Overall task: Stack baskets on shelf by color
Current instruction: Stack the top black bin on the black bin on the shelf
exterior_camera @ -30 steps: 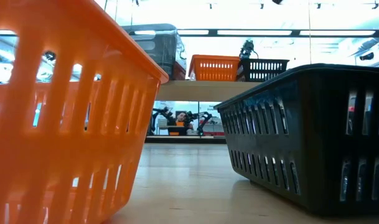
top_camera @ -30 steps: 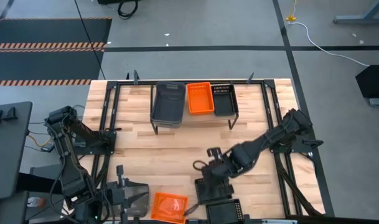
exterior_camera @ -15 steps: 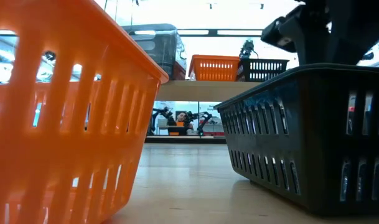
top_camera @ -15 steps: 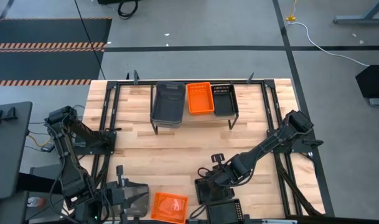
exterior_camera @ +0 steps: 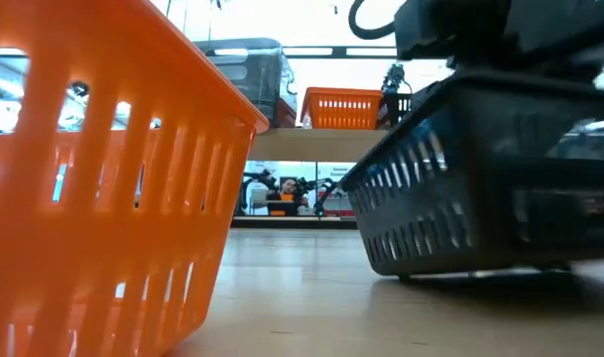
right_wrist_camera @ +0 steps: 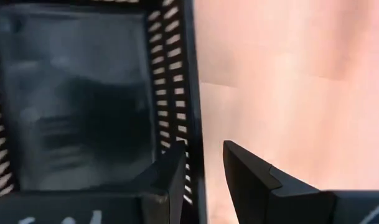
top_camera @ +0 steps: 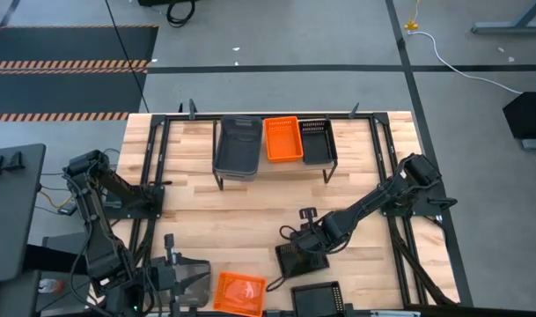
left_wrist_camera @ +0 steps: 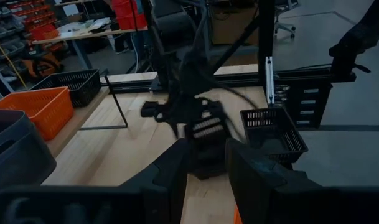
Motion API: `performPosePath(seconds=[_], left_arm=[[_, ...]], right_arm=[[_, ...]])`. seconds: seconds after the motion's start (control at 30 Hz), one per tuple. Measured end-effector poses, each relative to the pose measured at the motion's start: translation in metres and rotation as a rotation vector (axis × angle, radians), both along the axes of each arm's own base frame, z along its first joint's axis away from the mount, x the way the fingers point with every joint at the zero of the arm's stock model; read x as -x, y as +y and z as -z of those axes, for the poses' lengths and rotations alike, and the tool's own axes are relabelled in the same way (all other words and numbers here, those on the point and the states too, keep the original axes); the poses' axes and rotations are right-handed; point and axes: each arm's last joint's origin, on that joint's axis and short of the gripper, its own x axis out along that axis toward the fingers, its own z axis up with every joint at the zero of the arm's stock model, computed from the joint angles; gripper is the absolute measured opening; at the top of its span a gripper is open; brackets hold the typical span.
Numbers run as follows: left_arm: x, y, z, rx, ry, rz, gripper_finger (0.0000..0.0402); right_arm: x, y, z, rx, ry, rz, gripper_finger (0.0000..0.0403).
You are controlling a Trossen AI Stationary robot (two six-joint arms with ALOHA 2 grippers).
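Note:
A black mesh basket [top_camera: 300, 261] sits near the table's near edge, and my right gripper [top_camera: 306, 245] is part open astride its wall. In the low view this basket [exterior_camera: 480, 188] is tilted. The shelf [top_camera: 272, 167] stands at the far side. It carries a grey basket [top_camera: 238, 145], an orange basket [top_camera: 282, 138] and a black basket [top_camera: 313, 141] side by side. A loose orange basket [top_camera: 239, 292] and another black basket [top_camera: 316, 300] rest on the table by the near edge. My left gripper [left_wrist_camera: 208, 158] is open and idle at the near left corner. My right gripper [right_wrist_camera: 205, 155] straddles a mesh side wall [right_wrist_camera: 190, 112] of the black basket, on its far side. One finger [right_wrist_camera: 170, 180] is inside the basket and the other [right_wrist_camera: 251, 180] outside. The fingers slant down from the far right. The basket is tilted, one side raised; whether its low edge [exterior_camera: 391, 270] is on the table I cannot tell.
A translucent grey basket [top_camera: 195, 277] lies beside my left gripper. The loose orange basket [exterior_camera: 103, 178] fills the left of the low view. Bare tabletop [top_camera: 241, 211] stretches between the shelf and the near baskets. Black arm mounts [top_camera: 149, 198] flank both sides.
My right gripper came down toward the near edge onto the black basket and put its parted fingers astride its wall. The basket has tipped, one side rising off the table, and shifted slightly toward the far edge, away from the second black basket.

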Motion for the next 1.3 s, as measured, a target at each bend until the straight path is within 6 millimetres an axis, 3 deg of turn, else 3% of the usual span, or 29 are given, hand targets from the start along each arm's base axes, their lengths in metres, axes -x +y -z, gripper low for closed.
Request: performPosePath(seconds=[0.2,0.37,0.53,0.67,0.8,0.9,1.17,1.3], left_arm=[[0.000,0.000,0.000,-0.002,0.001,0.000,0.0117],[0.000,0.000,0.000,-0.010,0.004,0.001,0.0117],[0.000,0.000,0.000,-0.010,0.004,0.001,0.0117],[0.000,0.000,0.000,-0.007,0.004,0.000,0.0117],[0.000,0.000,0.000,0.001,0.001,0.000,0.0117],[0.000,-0.001,0.000,0.014,0.005,0.009,0.0117],[-0.001,-0.004,0.003,0.026,0.019,0.023,0.0117],[-0.001,-0.004,0.003,0.030,0.017,0.022,0.0117]], right_arm=[[0.004,-0.026,-0.009,0.353,-0.031,0.203,0.0114],[0.002,-0.036,-0.024,0.404,-0.014,0.285,0.0114],[-0.010,-0.027,-0.046,0.257,-0.053,0.332,0.0114],[-0.024,-0.016,-0.064,-0.021,-0.115,0.463,0.0114],[-0.037,-0.006,-0.070,-0.303,-0.170,0.570,0.0114],[-0.042,-0.001,-0.065,-0.406,-0.154,0.617,0.0114],[-0.050,0.000,-0.026,-0.368,-0.007,0.628,0.0114],[-0.054,0.000,-0.017,-0.365,0.007,0.633,0.0114]])
